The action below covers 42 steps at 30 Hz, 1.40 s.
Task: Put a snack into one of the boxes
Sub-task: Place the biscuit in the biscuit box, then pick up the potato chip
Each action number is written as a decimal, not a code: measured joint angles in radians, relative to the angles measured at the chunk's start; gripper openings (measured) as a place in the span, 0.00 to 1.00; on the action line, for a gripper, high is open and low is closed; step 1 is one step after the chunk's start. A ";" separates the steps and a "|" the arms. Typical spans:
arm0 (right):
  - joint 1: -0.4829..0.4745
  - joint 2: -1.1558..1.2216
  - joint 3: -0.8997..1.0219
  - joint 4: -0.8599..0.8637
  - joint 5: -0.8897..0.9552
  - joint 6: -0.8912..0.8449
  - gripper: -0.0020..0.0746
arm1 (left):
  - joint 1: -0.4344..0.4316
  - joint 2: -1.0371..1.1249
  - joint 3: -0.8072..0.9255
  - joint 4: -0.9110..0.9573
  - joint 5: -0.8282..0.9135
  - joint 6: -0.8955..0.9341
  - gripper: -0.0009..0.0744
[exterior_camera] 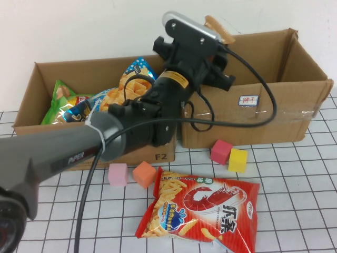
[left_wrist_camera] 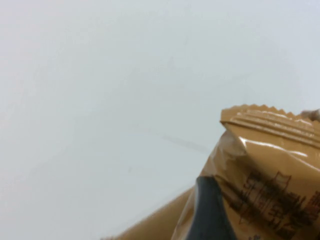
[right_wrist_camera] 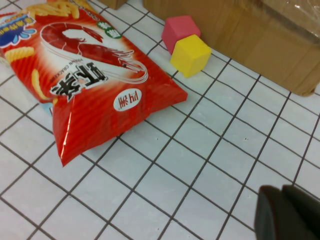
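Observation:
My left gripper (exterior_camera: 217,25) is raised over the back left corner of the right cardboard box (exterior_camera: 295,100). It is shut on a small tan snack packet (exterior_camera: 221,29). In the left wrist view the tan packet (left_wrist_camera: 272,160) fills the lower corner against the white wall, with one dark finger (left_wrist_camera: 210,212) pressed on it. The left cardboard box (exterior_camera: 31,100) holds several snack bags (exterior_camera: 79,103). A red shrimp-chip bag (exterior_camera: 205,211) lies on the table in front; it also shows in the right wrist view (right_wrist_camera: 90,75). My right gripper (right_wrist_camera: 286,214) hovers shut and empty over the gridded table.
A pink cube (exterior_camera: 118,174) and an orange cube (exterior_camera: 144,174) lie before the left box. A red-pink cube (exterior_camera: 220,151) and a yellow cube (exterior_camera: 238,159) lie before the right box, also seen in the right wrist view as pink cube (right_wrist_camera: 179,31) and yellow cube (right_wrist_camera: 190,54).

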 joint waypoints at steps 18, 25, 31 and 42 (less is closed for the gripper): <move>0.000 0.000 0.000 0.001 0.000 0.000 0.03 | 0.020 0.019 -0.186 -0.201 0.523 0.002 0.67; 0.000 0.000 0.000 0.005 0.004 0.000 0.03 | 0.020 -0.045 -0.312 -0.132 0.880 0.002 0.47; 0.000 0.000 0.000 0.009 0.010 0.000 0.03 | 0.020 -0.160 -0.344 0.098 1.285 0.002 0.07; 0.000 0.000 0.005 0.043 0.025 -0.026 0.03 | 0.020 -0.291 -0.331 0.293 1.639 -0.119 0.01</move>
